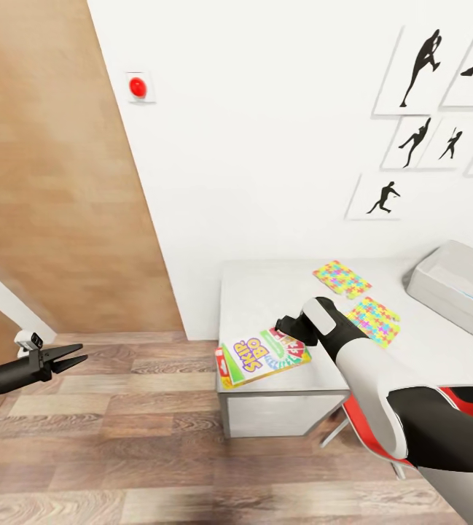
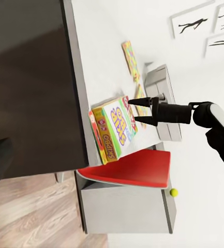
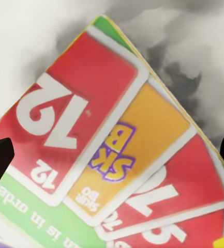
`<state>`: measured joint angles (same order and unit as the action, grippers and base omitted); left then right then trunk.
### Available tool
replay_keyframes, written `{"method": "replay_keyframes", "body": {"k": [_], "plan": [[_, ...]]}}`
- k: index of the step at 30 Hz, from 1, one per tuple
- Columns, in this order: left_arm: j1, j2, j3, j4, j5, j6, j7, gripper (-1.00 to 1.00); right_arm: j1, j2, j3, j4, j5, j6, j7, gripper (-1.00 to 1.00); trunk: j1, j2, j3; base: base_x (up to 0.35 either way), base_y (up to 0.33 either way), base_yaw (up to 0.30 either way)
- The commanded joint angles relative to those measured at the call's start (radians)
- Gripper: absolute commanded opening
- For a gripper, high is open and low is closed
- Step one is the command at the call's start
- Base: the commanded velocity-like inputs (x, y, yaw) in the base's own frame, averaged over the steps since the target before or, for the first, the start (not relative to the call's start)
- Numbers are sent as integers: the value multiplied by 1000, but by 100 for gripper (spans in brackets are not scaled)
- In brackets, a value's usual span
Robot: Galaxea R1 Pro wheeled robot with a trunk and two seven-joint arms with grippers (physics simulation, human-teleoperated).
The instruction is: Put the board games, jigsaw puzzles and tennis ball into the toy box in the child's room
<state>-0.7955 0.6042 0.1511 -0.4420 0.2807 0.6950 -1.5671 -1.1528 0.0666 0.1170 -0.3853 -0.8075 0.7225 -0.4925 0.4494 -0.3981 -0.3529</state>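
Right gripper spread wide over SKIP-BO box on table; left gripper parted, empty.

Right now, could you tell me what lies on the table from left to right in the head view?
SKIP-BO board game → right gripper above its far corner → two jigsaw puzzles → toy box.

The floor is matt wood plank. The table is smooth pale grey, matt. The SKIP-BO box looks like glossy printed cardboard. The tub is smooth grey plastic; the chair is glossy red.
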Motion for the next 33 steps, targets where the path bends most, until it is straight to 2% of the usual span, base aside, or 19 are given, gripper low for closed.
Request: {"method": "replay_keyframes", "body": {"k": [1, 23, 33], "plan": [[-1, 0, 0, 0, 0, 11, -4, 100, -1, -1, 7, -1, -12, 2, -9, 100, 1, -2, -2, 0, 163, 0], [-1, 0, 1, 0, 0, 11, -4, 100, 0, -1, 7, -1, -12, 1, -9, 100, 1, -2, -2, -16, 83, 0], [-1, 0, 0, 0, 0, 11, -4, 100, 0, -1, 7, -1, -12, 0, -9, 100, 1, -2, -2, 0, 149, 0]]}}
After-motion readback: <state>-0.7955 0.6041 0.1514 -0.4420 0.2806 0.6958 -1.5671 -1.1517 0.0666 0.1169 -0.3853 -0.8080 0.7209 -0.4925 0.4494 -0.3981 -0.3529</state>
